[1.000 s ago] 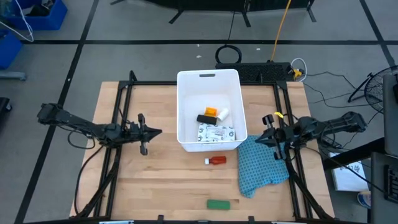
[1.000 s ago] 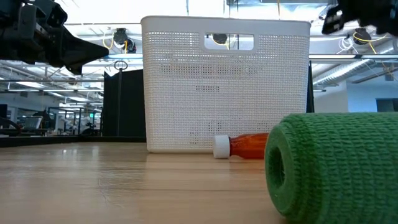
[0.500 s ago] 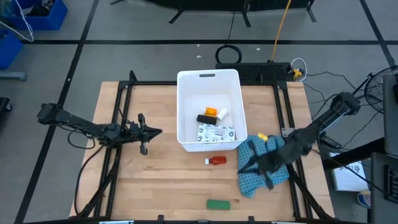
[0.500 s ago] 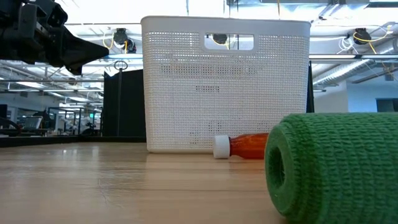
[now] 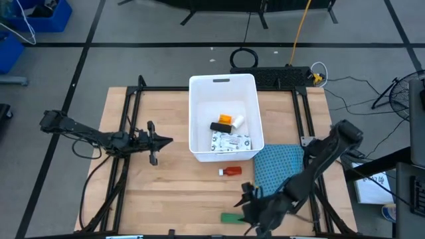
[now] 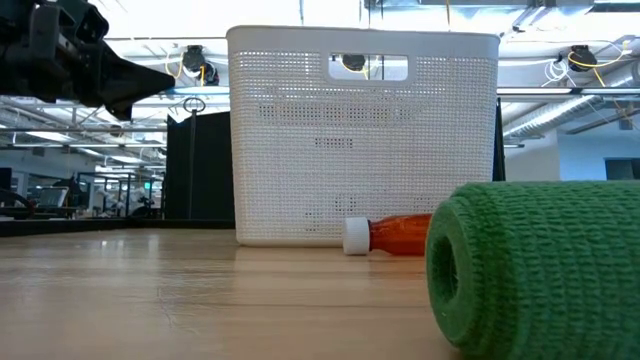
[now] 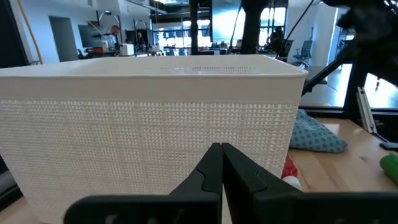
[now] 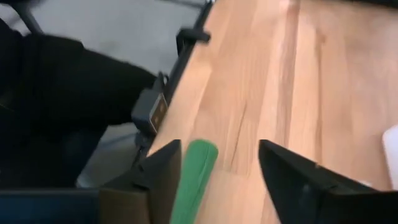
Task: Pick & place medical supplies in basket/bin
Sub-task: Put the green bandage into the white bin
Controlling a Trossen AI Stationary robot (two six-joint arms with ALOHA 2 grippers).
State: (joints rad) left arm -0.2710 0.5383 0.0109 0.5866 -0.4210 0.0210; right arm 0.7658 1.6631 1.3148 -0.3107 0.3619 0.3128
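At the worktop's (image 5: 166, 186) near edge: right tool (image 5: 247, 211) high over the wood, fingers spread wide, nothing between them yet. Just beside it, green bar (image 5: 230, 217) lying flat on the worktop; in the right wrist view the same bar (image 8: 194, 177) partly between the two dark fingers (image 8: 292, 180), untouched as far as can be told. In the low view, that bar (image 6: 535, 265) huge in the foreground, a roll of knitted green wrap seen end-on.

In the middle of the worktop: white bin (image 5: 222, 85), upright, handle slot on its far wall. Inside it: orange piece (image 5: 225, 119) and white bottle (image 5: 238, 121) side by side, black block (image 5: 221, 127) touching just in front of them, white-green packet (image 5: 231, 141) flat against the near wall.

Outside the bin, just beside its near wall: red bottle (image 5: 231, 171) on its side, white cap pointing left. Right of that: blue-teal cloth (image 5: 275, 162), crumpled, partly under the right arm.

Well to the left of the bin: left tool (image 5: 163, 141) hanging above the wood, fingers clenched together and holding nothing, aimed at the bin's side wall (image 7: 149, 137).
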